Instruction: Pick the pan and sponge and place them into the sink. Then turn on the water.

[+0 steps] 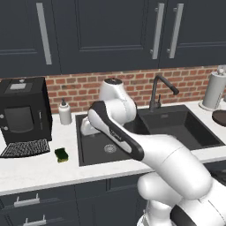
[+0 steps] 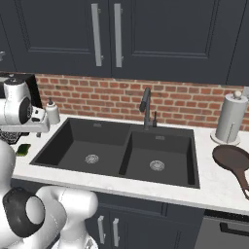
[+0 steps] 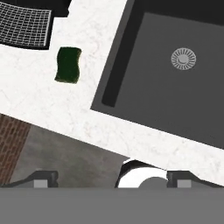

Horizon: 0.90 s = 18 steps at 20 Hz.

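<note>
The sponge lies green side up on the white counter, just off the left edge of the sink and near the front of the coffee machine's grille; no writing can be read on it or on anything nearby. The pan sits on the counter beyond the sink's right edge, in front of the paper towel roll, well apart from the sponge. Both basins hold nothing but their silver drains. A soap bottle stands at the sink's back left corner, the black faucet behind the centre divider. In the hand view the gripper hangs above the counter's front edge with its fingers spread wide and nothing between them; the sponge lies ahead and to its left, untouched.
</note>
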{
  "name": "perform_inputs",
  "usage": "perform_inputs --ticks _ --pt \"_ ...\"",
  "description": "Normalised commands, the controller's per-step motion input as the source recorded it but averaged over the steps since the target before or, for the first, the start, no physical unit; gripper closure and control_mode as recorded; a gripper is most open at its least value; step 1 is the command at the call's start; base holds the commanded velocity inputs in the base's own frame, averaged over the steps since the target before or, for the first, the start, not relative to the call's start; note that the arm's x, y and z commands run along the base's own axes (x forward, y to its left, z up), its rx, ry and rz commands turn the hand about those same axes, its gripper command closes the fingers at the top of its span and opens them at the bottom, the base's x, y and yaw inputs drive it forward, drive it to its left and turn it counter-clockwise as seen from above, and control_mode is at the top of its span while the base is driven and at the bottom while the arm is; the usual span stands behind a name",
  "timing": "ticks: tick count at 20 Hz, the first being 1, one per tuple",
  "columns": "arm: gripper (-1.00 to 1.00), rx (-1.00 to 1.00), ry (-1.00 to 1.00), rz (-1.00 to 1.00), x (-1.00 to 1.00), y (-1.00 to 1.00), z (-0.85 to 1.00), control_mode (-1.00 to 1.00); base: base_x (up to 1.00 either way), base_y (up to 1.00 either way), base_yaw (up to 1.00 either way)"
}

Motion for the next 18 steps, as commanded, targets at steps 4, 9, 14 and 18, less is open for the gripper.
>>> perform_inputs --ticks 4,9,14,18 --pt "-1.00 -0.04 0.18 0.00 0.02 0.18 -0.03 -1.00 0.00 0.00 0.00" --pt "-1.00 -0.02 0.07 0.00 0.17 0.54 -0.31 -1.00 0.00 0.00 0.00" --pt "-1.00 -0.03 0.02 0.00 0.12 0.80 -0.48 -1.00 0.00 0.00 0.00" --pt "-1.00 0.00 0.00 0.00 0.27 0.57 -0.43 -1.00 0.00 0.00 0.00"
